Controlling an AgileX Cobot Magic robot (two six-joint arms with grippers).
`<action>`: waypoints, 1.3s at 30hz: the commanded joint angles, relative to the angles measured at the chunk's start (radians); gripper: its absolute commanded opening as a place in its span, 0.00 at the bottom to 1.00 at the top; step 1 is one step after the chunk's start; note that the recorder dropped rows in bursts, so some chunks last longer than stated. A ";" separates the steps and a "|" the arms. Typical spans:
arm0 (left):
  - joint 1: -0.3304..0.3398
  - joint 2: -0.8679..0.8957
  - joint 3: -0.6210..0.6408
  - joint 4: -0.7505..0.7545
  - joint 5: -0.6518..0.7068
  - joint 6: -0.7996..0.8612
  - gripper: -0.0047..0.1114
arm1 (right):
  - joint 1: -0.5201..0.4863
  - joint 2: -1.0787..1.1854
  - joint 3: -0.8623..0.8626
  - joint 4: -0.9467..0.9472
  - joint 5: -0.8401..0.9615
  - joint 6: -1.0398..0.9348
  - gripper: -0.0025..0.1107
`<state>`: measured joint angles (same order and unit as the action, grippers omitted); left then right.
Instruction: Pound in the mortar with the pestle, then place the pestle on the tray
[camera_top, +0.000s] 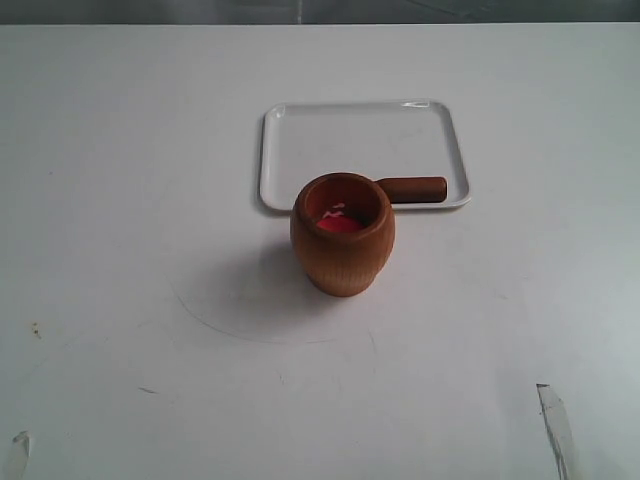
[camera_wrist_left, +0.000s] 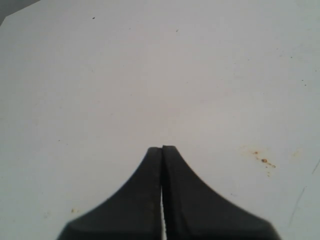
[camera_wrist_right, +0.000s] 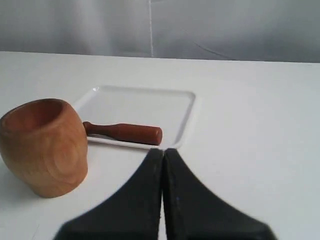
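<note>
The orange-brown wooden mortar (camera_top: 343, 233) stands upright in the middle of the table, its red inside showing. Just behind it lies the white tray (camera_top: 300, 125), and the dark reddish-brown pestle (camera_top: 412, 188) lies flat along the tray's near edge, partly hidden by the mortar. The right wrist view shows the mortar (camera_wrist_right: 44, 145), the pestle (camera_wrist_right: 125, 132) and the tray (camera_wrist_right: 145, 106) ahead of my right gripper (camera_wrist_right: 163, 150), which is shut on nothing and well apart from them. My left gripper (camera_wrist_left: 162, 148) is shut and empty over bare table.
The white table (camera_top: 120, 200) stretches around the mortar and tray. Small brown specks (camera_wrist_left: 263, 160) mark the table near the left gripper. A grey wall (camera_wrist_right: 225, 25) rises behind the table's far edge.
</note>
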<state>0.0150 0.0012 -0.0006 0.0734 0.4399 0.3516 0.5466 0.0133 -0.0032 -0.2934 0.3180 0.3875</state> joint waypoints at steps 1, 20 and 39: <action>-0.008 -0.001 0.001 -0.007 -0.003 -0.008 0.04 | -0.010 0.003 0.003 0.063 -0.019 0.003 0.02; -0.008 -0.001 0.001 -0.007 -0.003 -0.008 0.04 | -0.538 -0.013 0.003 0.011 0.012 -0.138 0.02; -0.008 -0.001 0.001 -0.007 -0.003 -0.008 0.04 | -0.387 -0.013 0.003 0.005 0.029 0.002 0.02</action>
<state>0.0150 0.0012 -0.0006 0.0734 0.4399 0.3516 0.1604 0.0038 -0.0032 -0.2930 0.3422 0.3571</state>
